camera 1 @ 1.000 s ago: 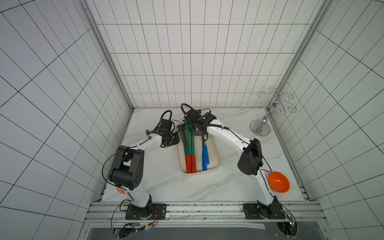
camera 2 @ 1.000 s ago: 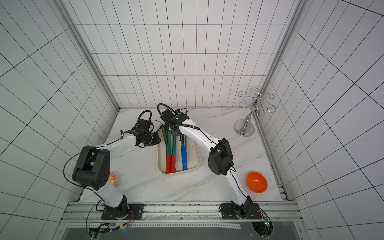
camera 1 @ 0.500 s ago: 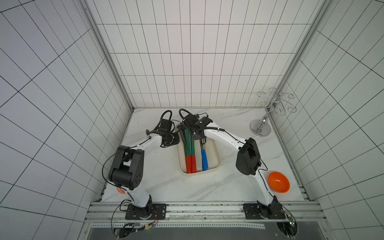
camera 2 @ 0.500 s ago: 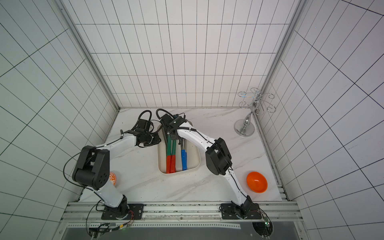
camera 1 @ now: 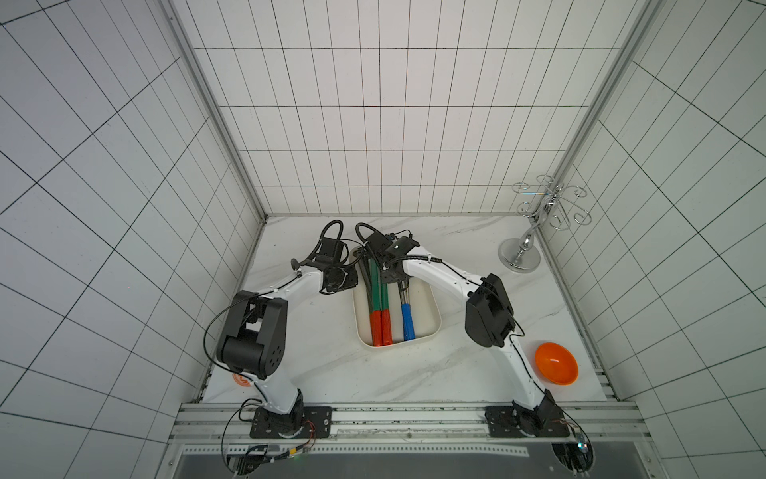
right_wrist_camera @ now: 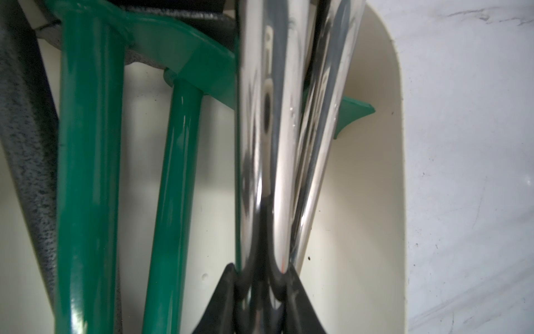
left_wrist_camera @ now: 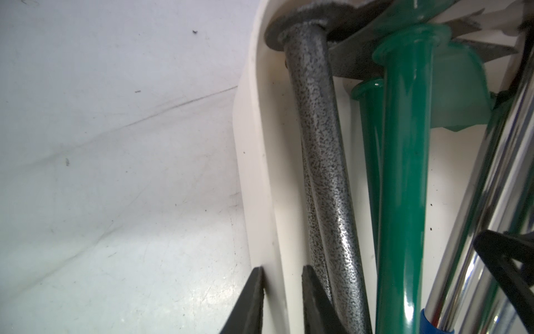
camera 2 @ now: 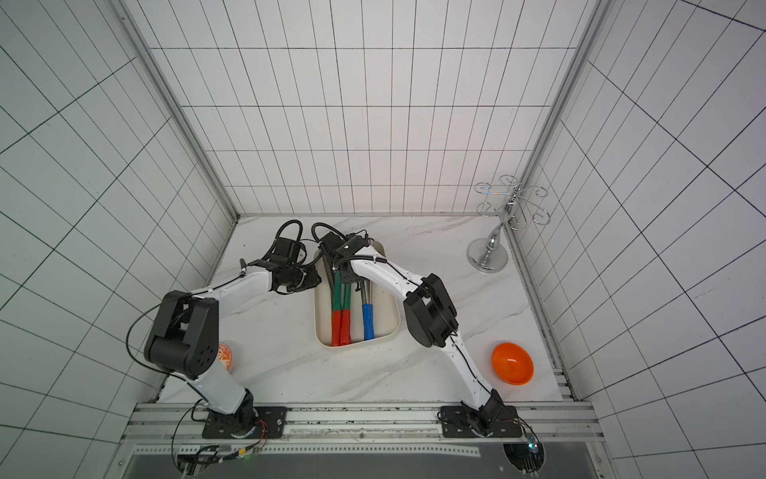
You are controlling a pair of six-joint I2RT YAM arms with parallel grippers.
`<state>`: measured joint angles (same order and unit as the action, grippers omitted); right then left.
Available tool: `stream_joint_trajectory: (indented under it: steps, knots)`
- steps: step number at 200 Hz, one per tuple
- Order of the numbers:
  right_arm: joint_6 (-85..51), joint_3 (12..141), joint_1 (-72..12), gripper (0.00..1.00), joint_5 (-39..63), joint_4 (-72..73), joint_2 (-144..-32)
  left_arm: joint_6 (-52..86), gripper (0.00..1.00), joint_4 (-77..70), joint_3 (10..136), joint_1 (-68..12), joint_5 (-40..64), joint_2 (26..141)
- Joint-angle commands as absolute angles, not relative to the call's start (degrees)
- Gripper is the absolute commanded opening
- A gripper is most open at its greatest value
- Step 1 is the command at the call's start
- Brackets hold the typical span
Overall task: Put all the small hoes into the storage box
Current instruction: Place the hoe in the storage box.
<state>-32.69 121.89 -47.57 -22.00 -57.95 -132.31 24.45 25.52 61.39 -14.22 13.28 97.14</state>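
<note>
Our right gripper (right_wrist_camera: pixel 261 274) clamps the small hoe (right_wrist_camera: pixel 260 115), green hoes (right_wrist_camera: pixel 86 173) just beside it; our left gripper (left_wrist_camera: pixel 281 289) pinches the storage box (left_wrist_camera: pixel 254 144) wall. We should settle it flat before unclamping.

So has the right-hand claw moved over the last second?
Yes. Against the storage box, the right gripper has slid toward the left arm's side, nearer the green tools, carrying the blue-handled tool.

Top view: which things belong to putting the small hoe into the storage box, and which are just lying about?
Job: storage box; blue-handled chrome tool, in the box; right gripper, shut on its shaft; left gripper, pinching the box wall.
Lying about: orange bowl; chrome stand; green hoes and grey tool, in the box.
</note>
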Motion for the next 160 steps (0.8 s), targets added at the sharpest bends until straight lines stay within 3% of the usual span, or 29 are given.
stream_joint_trajectory:
  steps: [1, 50, 117, 160]
  knots:
    - [-31.4, 121.0, -47.5, 0.00, -18.6, -57.0, -133.9, 24.1, 0.26, 24.2, 63.0, -14.6, 13.5, 97.3]
    - [-31.7, 119.5, -46.5, 0.01, -18.3, -56.8, -132.8, 23.7, 0.26, 24.9, 63.5, -14.7, 13.3, 97.0]
    - [-30.9, 119.9, -44.8, 0.29, -17.4, -56.9, -130.3, 23.4, 0.26, 25.9, 64.6, -14.6, 13.2, 96.2]
    - [-30.2, 124.6, -43.7, 0.40, -17.1, -58.8, -128.9, 23.2, 0.26, 26.3, 64.7, -14.6, 13.0, 95.8]
